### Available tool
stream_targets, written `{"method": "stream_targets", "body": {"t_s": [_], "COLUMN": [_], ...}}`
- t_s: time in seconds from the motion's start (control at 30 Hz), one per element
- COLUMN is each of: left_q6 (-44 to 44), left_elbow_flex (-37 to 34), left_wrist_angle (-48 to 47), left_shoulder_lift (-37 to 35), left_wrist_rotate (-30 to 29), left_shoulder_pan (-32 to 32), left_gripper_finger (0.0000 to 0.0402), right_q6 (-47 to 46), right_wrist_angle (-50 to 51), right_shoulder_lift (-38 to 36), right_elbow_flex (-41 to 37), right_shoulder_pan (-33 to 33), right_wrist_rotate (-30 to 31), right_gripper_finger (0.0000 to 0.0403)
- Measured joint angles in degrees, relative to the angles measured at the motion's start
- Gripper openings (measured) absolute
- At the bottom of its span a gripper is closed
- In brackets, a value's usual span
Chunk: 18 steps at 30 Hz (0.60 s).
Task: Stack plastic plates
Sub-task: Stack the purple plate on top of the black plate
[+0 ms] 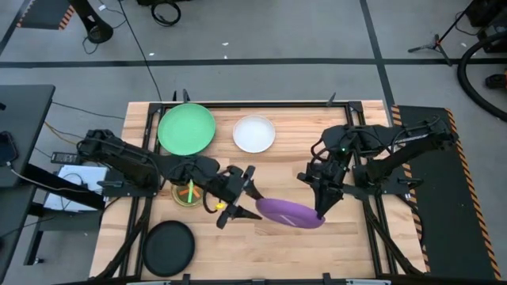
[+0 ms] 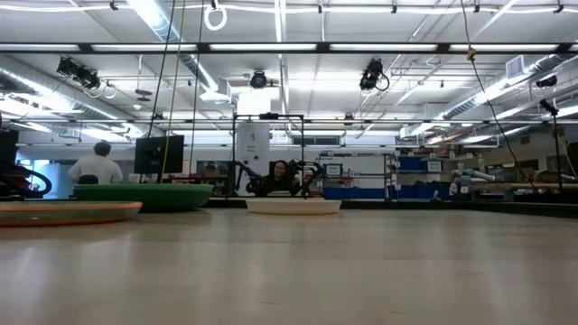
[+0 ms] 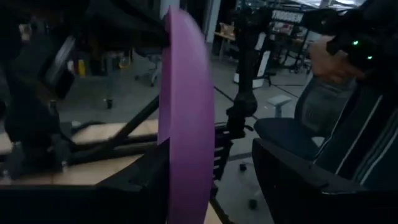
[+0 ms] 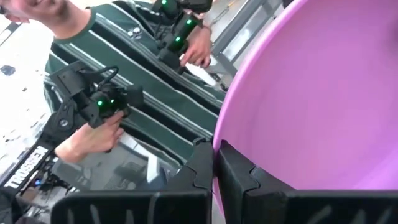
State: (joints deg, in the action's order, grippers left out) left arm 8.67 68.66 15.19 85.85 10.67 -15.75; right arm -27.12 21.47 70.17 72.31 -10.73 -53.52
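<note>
The right gripper (image 1: 321, 212) is pinching the purple plate's (image 1: 290, 212) rim; the left gripper (image 1: 244, 202), half open, is flanking its opposite edge.

The high view looks straight down on the whole surface (image 1: 261, 170); the low view skims level across it; both wrist views sit close against the purple plate (image 3: 185, 118).
</note>
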Motion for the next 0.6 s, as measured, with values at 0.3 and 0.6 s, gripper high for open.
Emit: {"method": "stream_targets", "body": {"t_s": [0.3, 0.6], "left_q6": [-5.1, -5.1], "left_elbow_flex": [-0.1, -0.1], "left_wrist_angle": [-0.1, -0.5], "left_shoulder_lift": [1.4, 1.3], "left_wrist_rotate": [-3.0, -2.0], "left_shoulder_pan": [0.2, 0.7], "left_gripper_finger": [0.0174, 0.0042], "right_q6": [2.8, 3.5], "right_wrist_angle": [0.0, 1.1], "right_shoulder_lift": [0.0, -0.1], "right_elbow_flex": [0.0, 0.0], "right_shoulder_pan": [2.9, 2.9], "right_wrist_rotate": [2.5, 8.3], "right_gripper_finger": [0.0013, 0.0058]}}
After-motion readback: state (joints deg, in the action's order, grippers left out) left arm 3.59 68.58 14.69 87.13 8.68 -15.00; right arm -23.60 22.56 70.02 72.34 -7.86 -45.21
